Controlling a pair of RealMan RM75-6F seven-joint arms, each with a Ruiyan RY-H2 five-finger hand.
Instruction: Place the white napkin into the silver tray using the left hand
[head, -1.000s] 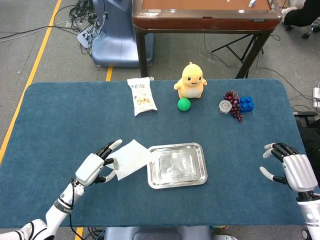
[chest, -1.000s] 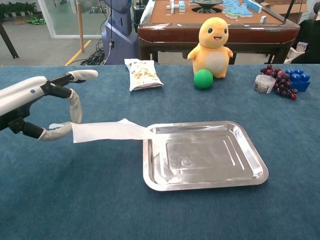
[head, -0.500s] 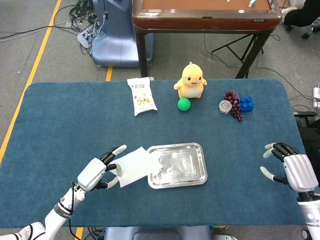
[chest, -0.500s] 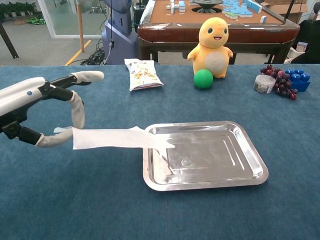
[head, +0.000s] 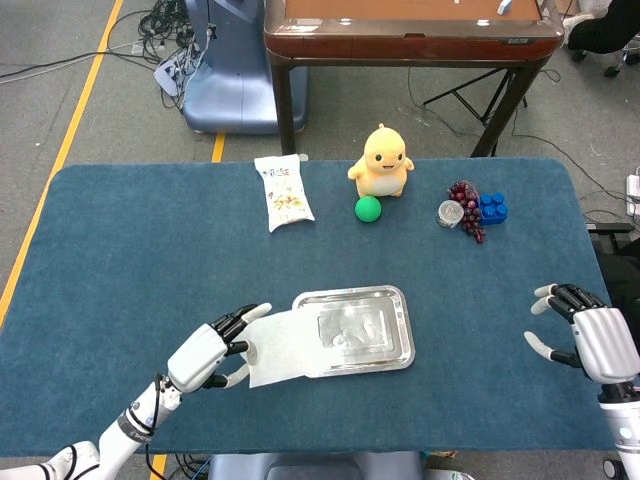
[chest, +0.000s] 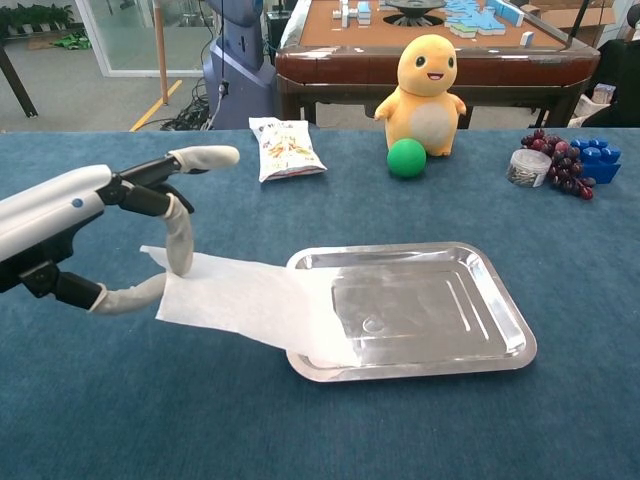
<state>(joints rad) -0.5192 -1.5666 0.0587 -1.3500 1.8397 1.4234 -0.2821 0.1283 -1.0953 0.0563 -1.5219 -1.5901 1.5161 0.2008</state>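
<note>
Left hand (chest: 95, 245), low at the frame's left, pinches the white napkin (chest: 250, 300) by its near edge so the sheet drapes over the silver tray (chest: 500, 340)'s left rim, while snack packet (chest: 283, 147) lies farther up.

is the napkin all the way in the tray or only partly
Only partly. The white napkin drapes over the silver tray's left rim, its other half outside, held above the table, pinched by the left hand.
</note>
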